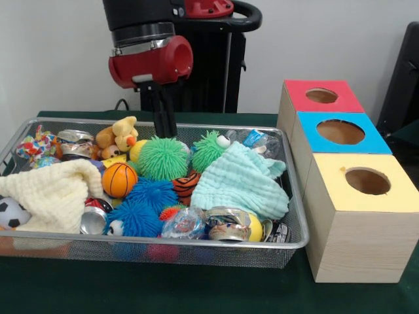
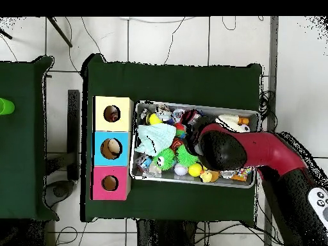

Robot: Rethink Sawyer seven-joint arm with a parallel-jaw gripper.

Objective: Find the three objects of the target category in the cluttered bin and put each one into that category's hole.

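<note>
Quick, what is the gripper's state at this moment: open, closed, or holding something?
Gripper: closed; it hangs low over the wide silver wire-mesh bin, beside the green spiky rubber ball.

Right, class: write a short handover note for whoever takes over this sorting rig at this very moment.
Gripper: down at the far rim of the wire bin, beside the green spiky ball; it is shut, and nothing is seen held.
Bin: still packed with balls, cans, soft toys and two cloths, including an orange basketball and a soccer ball.
Yellow-topped box's hole: nearest the front camera; the overhead view shows something inside, count unclear.
Left: keep searching the bin and drop the remaining target objects into that hole.
</note>
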